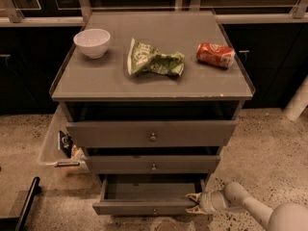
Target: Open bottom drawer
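Note:
The bottom drawer [144,208] is the lowest, slimmest grey front of the cabinet, with a tiny round knob [154,211] at its centre. It stands pulled out, and its dark inside shows above the front. My gripper [193,202] is at the drawer's right front corner, level with the top edge of the front. Its pale fingers [194,196] point left toward the drawer. My arm [250,208] comes in from the lower right.
The top drawer [151,134] and middle drawer [153,164] also stand slightly out. On the cabinet top are a white bowl [92,42], a crumpled green bag [153,60] and a red can [215,55]. A clear bin [55,146] stands left of the cabinet. A black bar [26,202] lies at the lower left.

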Tool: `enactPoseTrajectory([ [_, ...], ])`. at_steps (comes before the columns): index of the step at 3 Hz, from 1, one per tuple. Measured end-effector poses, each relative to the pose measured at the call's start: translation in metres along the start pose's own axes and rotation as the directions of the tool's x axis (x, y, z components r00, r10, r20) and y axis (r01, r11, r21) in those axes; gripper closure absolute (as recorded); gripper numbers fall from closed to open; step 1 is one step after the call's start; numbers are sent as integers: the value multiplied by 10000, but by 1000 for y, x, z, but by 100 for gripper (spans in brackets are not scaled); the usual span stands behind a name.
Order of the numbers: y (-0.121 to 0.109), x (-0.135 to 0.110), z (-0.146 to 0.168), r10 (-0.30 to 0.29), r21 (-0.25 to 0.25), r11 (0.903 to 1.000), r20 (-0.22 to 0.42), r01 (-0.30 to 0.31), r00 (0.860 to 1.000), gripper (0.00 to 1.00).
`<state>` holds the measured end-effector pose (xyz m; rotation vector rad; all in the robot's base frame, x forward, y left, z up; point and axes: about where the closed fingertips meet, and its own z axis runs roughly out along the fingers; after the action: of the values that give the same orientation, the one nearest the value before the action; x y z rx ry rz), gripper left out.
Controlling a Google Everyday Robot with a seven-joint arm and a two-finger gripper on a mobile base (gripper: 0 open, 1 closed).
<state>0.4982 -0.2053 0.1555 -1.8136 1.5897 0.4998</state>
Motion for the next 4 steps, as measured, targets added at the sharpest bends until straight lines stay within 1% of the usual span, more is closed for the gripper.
enactPoseTrajectory([
  [1,0,0,1,-3,-7,10000,2,3,10000,58],
  [2,2,-10,6,-118,-197,9997,368,126,9993,36],
  [3,18,-18,9,-302,-398,9987,744,332,9968,31],
  [4,48,-25,8,-559,-502,9968,1076,615,9926,54],
])
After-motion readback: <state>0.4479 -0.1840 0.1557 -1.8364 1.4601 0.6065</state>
